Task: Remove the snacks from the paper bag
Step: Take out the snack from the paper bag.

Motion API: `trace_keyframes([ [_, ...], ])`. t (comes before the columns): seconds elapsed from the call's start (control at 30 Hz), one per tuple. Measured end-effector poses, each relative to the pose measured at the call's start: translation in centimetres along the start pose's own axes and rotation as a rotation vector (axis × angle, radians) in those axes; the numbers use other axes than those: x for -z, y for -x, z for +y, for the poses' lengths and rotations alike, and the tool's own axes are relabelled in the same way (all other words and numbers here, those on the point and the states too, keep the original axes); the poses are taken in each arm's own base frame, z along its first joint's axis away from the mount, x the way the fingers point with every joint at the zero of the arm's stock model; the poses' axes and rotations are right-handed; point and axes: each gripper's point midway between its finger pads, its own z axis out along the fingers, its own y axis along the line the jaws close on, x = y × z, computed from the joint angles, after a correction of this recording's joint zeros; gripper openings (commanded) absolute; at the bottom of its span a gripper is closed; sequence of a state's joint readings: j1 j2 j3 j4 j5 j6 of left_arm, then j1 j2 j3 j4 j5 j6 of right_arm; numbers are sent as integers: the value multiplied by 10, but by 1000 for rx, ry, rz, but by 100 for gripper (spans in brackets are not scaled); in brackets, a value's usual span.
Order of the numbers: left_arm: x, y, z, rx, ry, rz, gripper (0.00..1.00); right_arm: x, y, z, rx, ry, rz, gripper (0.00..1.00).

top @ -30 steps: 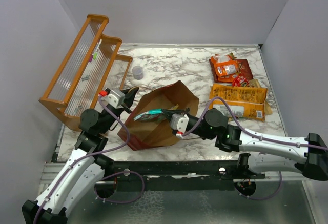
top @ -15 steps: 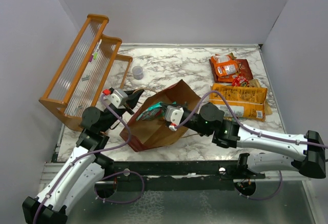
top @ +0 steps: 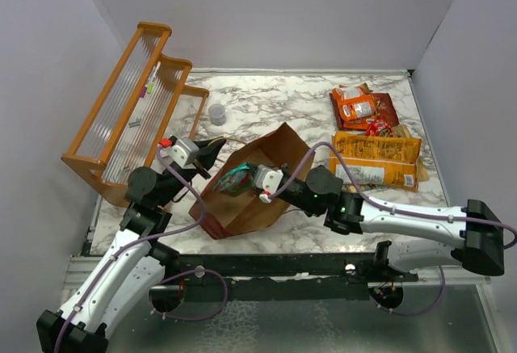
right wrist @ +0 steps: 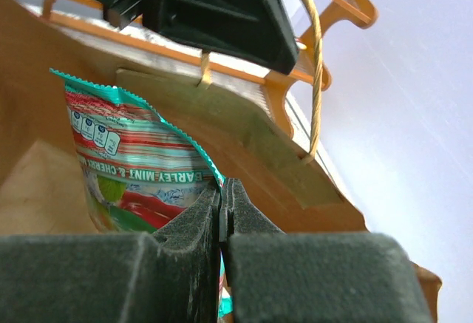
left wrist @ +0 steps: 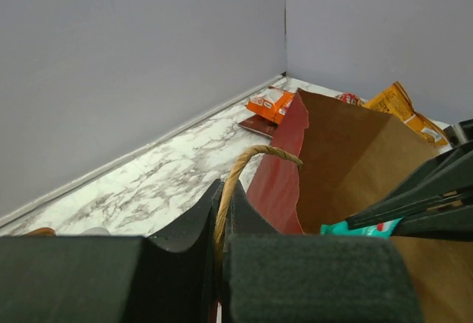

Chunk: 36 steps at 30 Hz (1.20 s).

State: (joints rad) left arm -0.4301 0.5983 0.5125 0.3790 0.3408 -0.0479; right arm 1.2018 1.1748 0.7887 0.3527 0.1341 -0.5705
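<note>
The paper bag (top: 271, 167), dark red outside and brown inside, lies tilted with its mouth facing up. My left gripper (top: 212, 149) is shut on its twine handle (left wrist: 251, 162) at the bag's rim (left wrist: 284, 153). My right gripper (top: 245, 177) is inside the mouth, shut on the edge of the teal packet (top: 233, 182), which also shows in the right wrist view (right wrist: 133, 168). On the table at the right lie the orange packet (top: 355, 104), the dark red Doritos bag (top: 386, 111), the small red packet (top: 376, 128) and the large orange-yellow chip bag (top: 378, 159).
An orange wooden rack (top: 133, 111) stands at the back left, close behind the left gripper. A small clear cup (top: 216, 113) sits on the marble table (top: 275, 98) behind the bag. Grey walls close in the back and both sides.
My right arm has moved left, deeper into the bag's mouth, with the teal packet in its fingers. My left gripper has shifted slightly with the handle.
</note>
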Motion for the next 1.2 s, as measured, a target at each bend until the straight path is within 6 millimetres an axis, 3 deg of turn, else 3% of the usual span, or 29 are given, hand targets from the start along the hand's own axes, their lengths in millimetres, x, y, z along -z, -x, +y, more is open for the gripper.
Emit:
trace_keyframes([
  [0.13,-1,-5,0,9,-3,19,0,-12,-11,-8,-23,-84,-3,2],
  [0.27,0,-7,2,11,9,26,0,-4,-13,-30,-42,-170,-36,1],
  [0.53,-1,-14,5,16,24,52,0,16,21,-66,-106,-277,-149,1],
  [0.67,-3,-16,6,21,24,66,0,15,29,-75,-145,-310,-171,1],
  [0.97,-3,-17,3,23,6,71,0,9,62,-124,-209,-506,-245,1],
  [1.2,-4,-19,2,26,3,75,0,6,85,-150,-231,-598,-299,1],
])
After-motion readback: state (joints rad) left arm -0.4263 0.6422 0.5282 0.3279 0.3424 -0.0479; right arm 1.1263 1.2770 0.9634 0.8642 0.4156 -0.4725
